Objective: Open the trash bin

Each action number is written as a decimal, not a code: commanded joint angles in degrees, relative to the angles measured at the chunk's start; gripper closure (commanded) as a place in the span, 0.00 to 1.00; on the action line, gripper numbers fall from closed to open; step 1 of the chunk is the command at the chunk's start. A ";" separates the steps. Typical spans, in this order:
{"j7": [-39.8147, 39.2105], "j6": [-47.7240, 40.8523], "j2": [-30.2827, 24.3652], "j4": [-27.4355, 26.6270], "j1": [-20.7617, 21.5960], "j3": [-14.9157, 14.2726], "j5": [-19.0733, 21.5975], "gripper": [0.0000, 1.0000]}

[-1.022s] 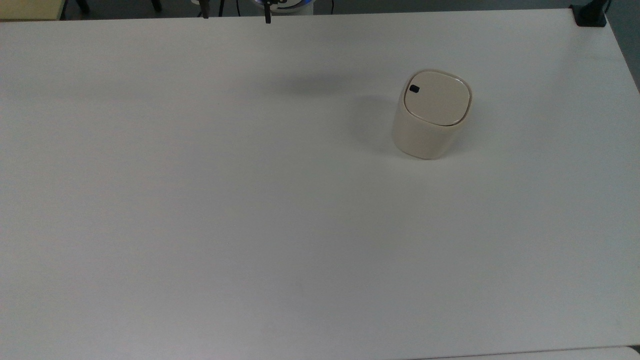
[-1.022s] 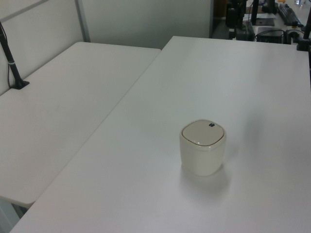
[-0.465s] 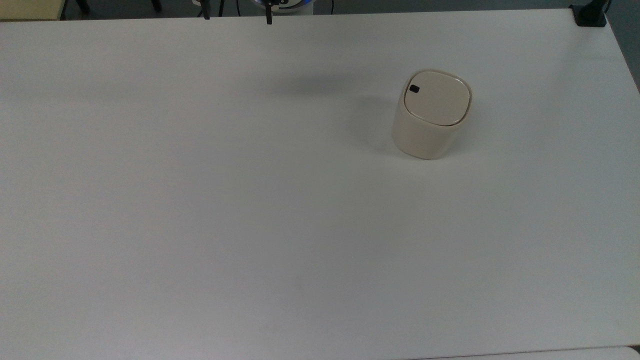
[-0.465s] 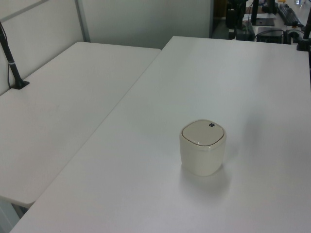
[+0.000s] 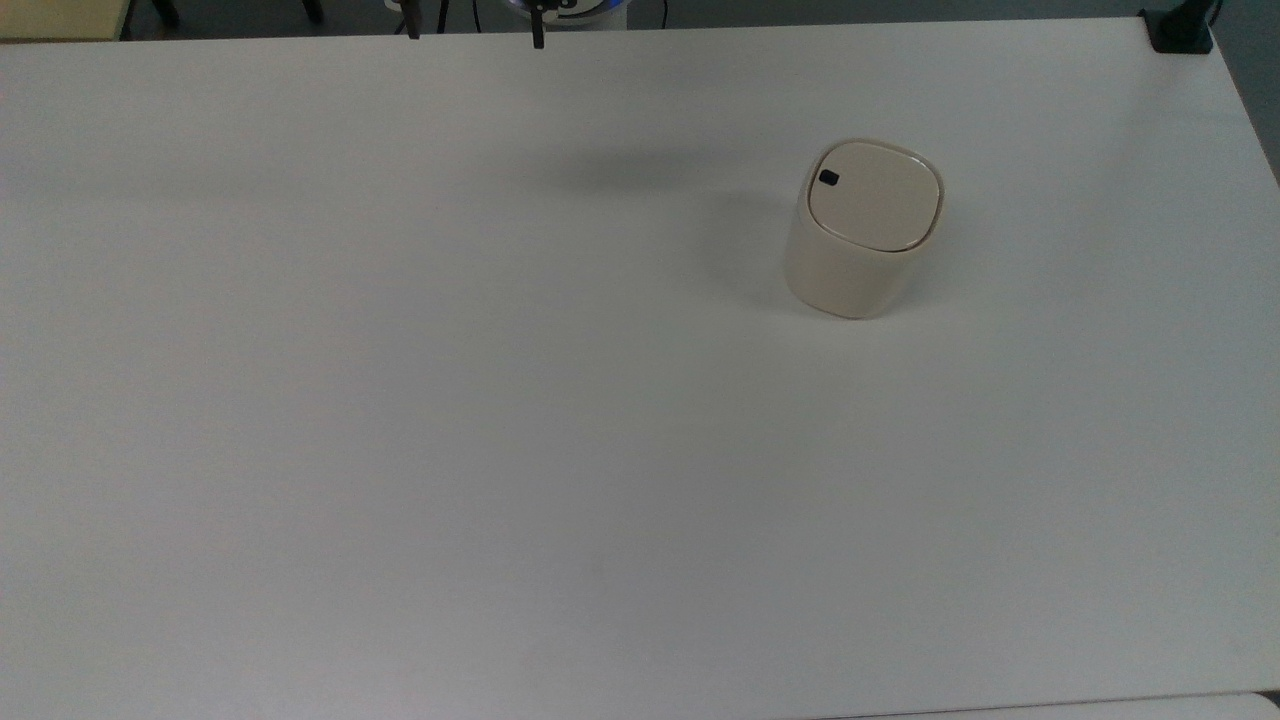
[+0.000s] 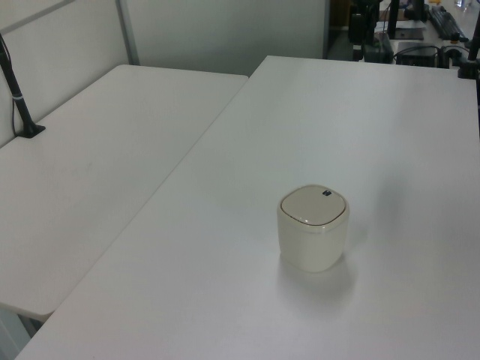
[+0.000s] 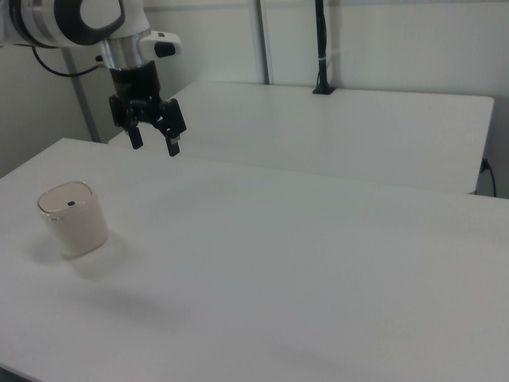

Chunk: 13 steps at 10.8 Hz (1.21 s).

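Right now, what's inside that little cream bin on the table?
That cannot be seen: the trash bin has its flat lid shut over the top, hiding the inside. A small black button sits at the lid's rim.

Cream trash bin [image 5: 858, 232] with flat cream lid [image 5: 874, 196] and small black button [image 5: 828, 178]. Plain white tabletop [image 5: 400, 400], no pattern. White arm [image 7: 75, 20] with black joints; black gripper [image 7: 154, 146], black fingers [image 7: 172, 146].

Evenly lit, soft and diffuse, from overhead. Faint shadow beside the trash bin [image 5: 865, 228] on the worktop [image 5: 500, 450], toward the top view's left. Slightly hazy, no glare.
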 commanded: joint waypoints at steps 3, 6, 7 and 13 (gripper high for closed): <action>-1.32 1.02 0.26 0.14 -0.21 0.30 0.51 0.48; -1.41 1.02 0.35 0.14 -0.21 0.30 0.51 0.86; -1.84 1.02 0.44 0.14 -0.21 0.30 0.07 0.87; -2.55 1.02 0.70 0.14 -0.21 0.30 0.07 0.87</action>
